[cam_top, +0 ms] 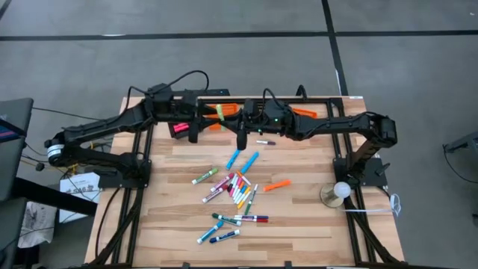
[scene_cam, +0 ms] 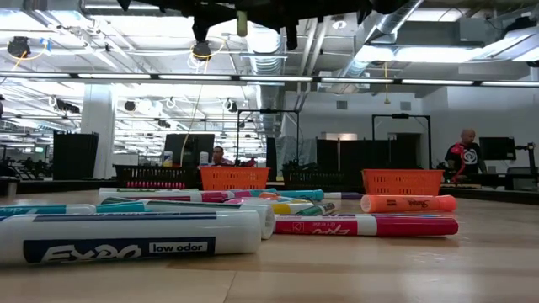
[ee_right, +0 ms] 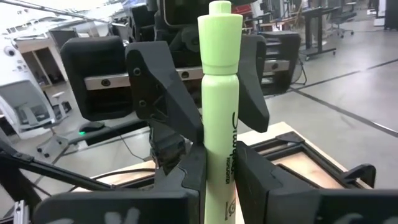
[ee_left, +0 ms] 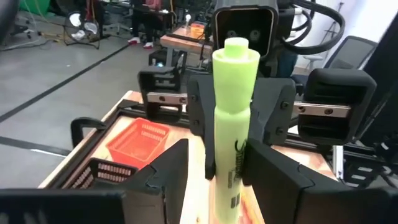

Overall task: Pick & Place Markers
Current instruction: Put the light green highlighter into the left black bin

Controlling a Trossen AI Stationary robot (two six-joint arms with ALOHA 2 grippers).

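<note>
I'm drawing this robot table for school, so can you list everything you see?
Loose markers: about two dozen, mixed colours, middle of the table.
Green marker: one, held up over the table's back part.
Orange baskets: two, far edge.
Black baskets: two, beside the orange ones.
Table: one, light wood.
People: two, in the room behind.
Right gripper: one, dark, shut on the green marker.
Left gripper: one, dark, at the same marker.

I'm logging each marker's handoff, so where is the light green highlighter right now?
The light green highlighter is in the air above the table's far edge, near the middle, gripped by the right gripper, with the left gripper still part open around it; the two face each other.
</note>
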